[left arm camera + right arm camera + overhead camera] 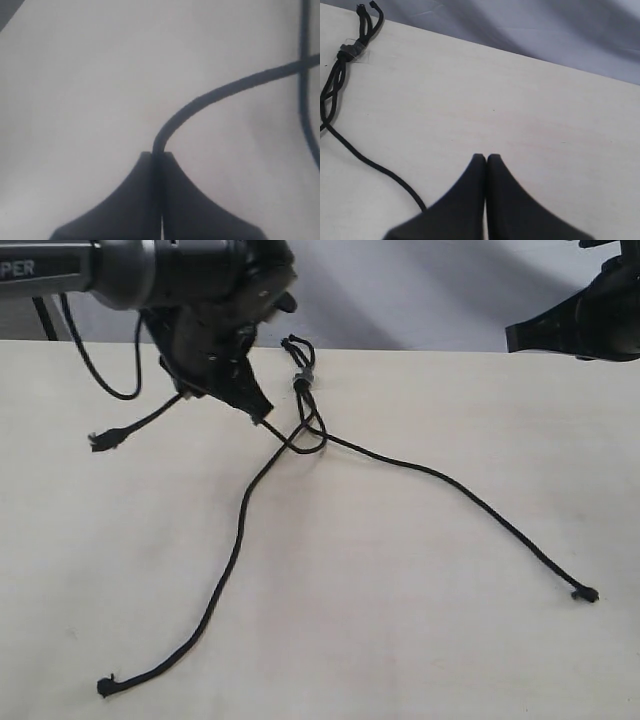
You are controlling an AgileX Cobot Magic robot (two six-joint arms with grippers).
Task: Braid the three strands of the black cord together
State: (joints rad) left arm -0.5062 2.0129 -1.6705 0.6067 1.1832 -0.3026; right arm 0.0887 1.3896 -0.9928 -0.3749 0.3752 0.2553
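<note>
The black cord lies on the pale table, its grey band (303,380) near the back edge with short loops (296,347) above it. Three strands spread out from the band. One ends at a frayed knot on the left (102,438), one at the front (105,685), one on the right (584,593). My left gripper (259,416) is shut on the left strand just beside the band; in the left wrist view the strand (220,90) curves out from between the closed fingertips (157,154). My right gripper (515,338) hovers at the back right, shut and empty (486,158), away from the band (347,50).
A thicker smooth black robot cable (95,365) hangs in a loop behind the left arm. The table's back edge (450,348) runs just behind the band, with a grey backdrop beyond it. The strands cross one another just below the band (305,440).
</note>
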